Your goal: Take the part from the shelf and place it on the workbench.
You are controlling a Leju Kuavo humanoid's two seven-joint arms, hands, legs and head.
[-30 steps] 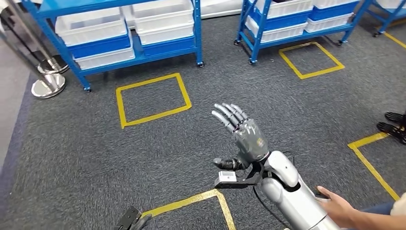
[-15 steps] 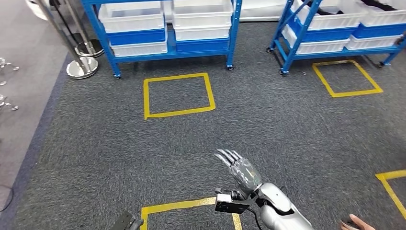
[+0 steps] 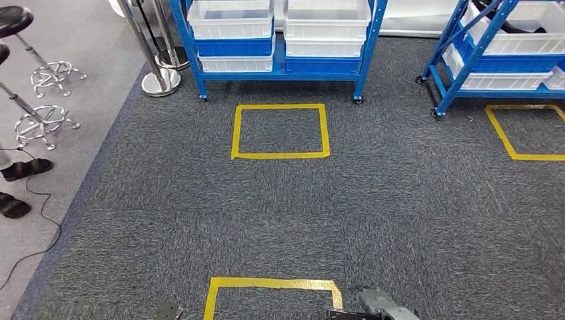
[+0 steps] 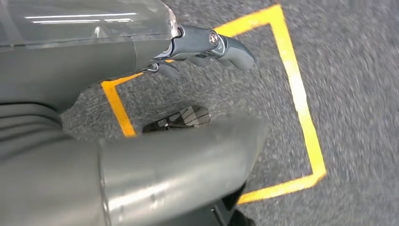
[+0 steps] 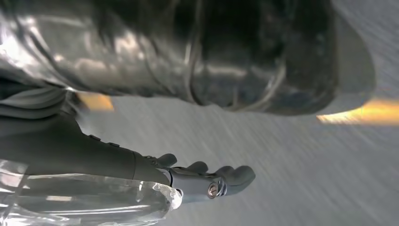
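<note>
Presumably the part is lying in one of the white bins (image 3: 231, 19) on the lower tiers of the blue shelf (image 3: 280, 75). The bin contents are not resolving from the head view, so I cannot tell which bin is holding it. The shelf is standing at the far edge of the grey carpet (image 3: 200, 220), with a yellow taped square (image 3: 280, 155) just in front of it.

Step in hand, as I judge it: the approach to the shelf, with no reach or grasp begun.

- Left hand (image 4: 202, 47): hanging low over the near taped square (image 3: 273, 283), fingers loosely apart, holding nothing.
- Right hand (image 5: 207, 181): also carrying nothing, fingers lying in a loose row. The wrist picture is motion-blurred, so finer detail is not readable.

Notes for doing this well:
- Aim to be stopping square on the taped box in front of the shelf, facing the two bin columns.
- Keep both arms tucked while walking, so nothing is swinging toward the shelf uprights.
- Confirm the bin before reaching, since the rims are hiding what is inside.

Off the carpet's left edge, stools (image 3: 40, 120) and a person's shoes (image 3: 23, 168) are standing on bare floor. A second blue shelf (image 3: 445, 73) is standing at the far right.
</note>
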